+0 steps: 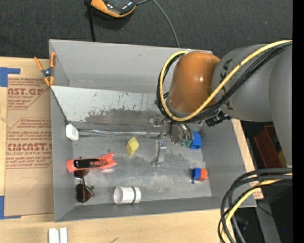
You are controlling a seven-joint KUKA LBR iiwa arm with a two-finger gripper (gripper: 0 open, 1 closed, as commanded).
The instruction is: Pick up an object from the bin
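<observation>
Camera view: my gripper [160, 155] stands over bare floor in the middle of the grey bin [142, 178]. Whether it is apart or together I cannot tell. The nearest thing is a small yellow block [132, 145], near on its left, lying tilted and apart from everything else. A blue block [195, 141] lies on the right, beside my wrist. I judge the yellow block light, stiff and not fragile. Grip it across two opposite flat faces, since a corner would slip.

A dark, matte ground [28, 19] spans the top of the frame. An orange-and-black device [114, 5] lies at the top edge, with a thin black cable [167, 23] curving down from it. A pale wooden surface [142, 223] runs along the bottom.
</observation>
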